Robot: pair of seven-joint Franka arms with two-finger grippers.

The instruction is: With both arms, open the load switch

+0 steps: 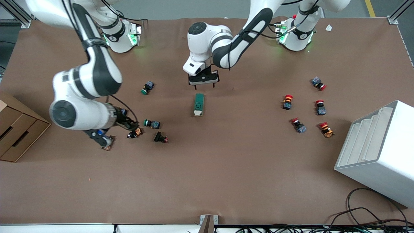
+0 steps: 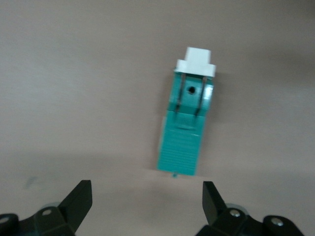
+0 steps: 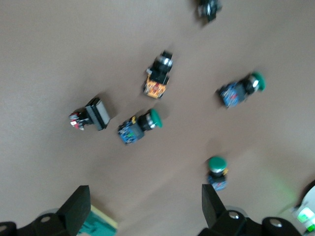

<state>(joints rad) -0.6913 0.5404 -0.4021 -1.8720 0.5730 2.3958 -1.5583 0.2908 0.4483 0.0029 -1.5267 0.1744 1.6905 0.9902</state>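
Now your left claw [image 1: 204, 84] hangs wide open and empty, the switch [image 1: 199, 104] mid-bench just nearer the camera, its long axis running toward it. Your right claw [image 1: 105, 140], open and empty, moves over the push-buttons [image 1: 152, 123].

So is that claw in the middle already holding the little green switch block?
No. The left gripper hangs open above the table, and the load switch lies untouched on the brown surface, clear of both fingers.

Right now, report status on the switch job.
Left gripper open, over table beside load switch. Right gripper open over push-buttons. Switch untouched, nothing in the way.
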